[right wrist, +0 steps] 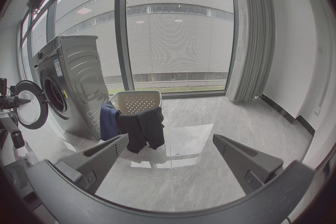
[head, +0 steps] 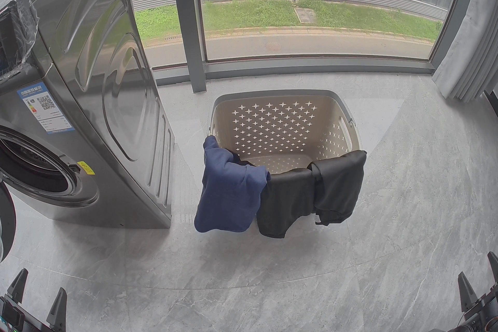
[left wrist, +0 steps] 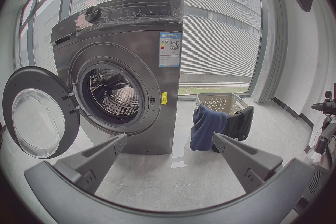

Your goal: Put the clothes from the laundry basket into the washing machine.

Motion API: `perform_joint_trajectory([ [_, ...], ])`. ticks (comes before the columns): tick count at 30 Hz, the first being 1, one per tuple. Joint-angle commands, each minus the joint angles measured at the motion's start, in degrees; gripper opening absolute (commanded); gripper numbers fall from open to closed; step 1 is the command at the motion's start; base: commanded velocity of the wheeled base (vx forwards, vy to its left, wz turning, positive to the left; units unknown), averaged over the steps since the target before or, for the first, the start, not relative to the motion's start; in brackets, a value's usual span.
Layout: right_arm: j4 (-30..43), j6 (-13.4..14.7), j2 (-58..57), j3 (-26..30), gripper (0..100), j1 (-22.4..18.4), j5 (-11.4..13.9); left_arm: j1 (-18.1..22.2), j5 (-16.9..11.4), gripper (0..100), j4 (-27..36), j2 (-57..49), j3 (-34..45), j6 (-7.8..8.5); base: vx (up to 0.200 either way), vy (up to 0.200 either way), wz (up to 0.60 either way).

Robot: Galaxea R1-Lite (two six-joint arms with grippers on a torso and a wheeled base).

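A beige laundry basket (head: 284, 105) stands on the floor by the window. Over its near rim hang a blue garment (head: 228, 190) and two black garments (head: 311, 190). The grey washing machine (head: 93, 89) stands to the left of the basket, its round door (left wrist: 38, 112) swung open and its drum (left wrist: 113, 93) showing bare metal. My left gripper (head: 37, 291) is open low at the near left, well short of the basket. My right gripper (head: 480, 278) is open at the near right, also far from the clothes. In the wrist views both grippers (left wrist: 168, 139) (right wrist: 169, 140) hold nothing.
A large window (head: 311, 1) with a grey pillar (head: 187, 11) runs behind the basket. A grey curtain (head: 472, 37) hangs at the far right. Bare grey tiled floor (head: 259, 276) lies between me and the basket.
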Motion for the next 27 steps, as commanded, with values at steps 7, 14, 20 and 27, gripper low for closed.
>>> perform_joint_trajectory([
  [7,0.04,-0.13,-0.4,1.01,100,0.16,0.06,0.0,0.02,100,-0.01,-0.57,0.84,0.05,0.0,-0.114,0.0],
  [14,0.04,-0.13,-0.4,1.01,100,0.16,0.06,0.0,0.02,100,-0.01,-0.57,0.84,-0.03,0.0,-0.143,0.0],
  [20,0.04,-0.13,-0.31,0.92,100,-0.02,-0.02,0.0,0.02,100,-0.01,-0.57,0.84,-0.03,0.0,0.0,0.2],
  [27,-0.05,-0.13,-0.4,1.01,100,0.16,0.06,0.0,0.02,100,-0.01,-0.57,0.84,-0.03,0.0,0.0,0.09],
])
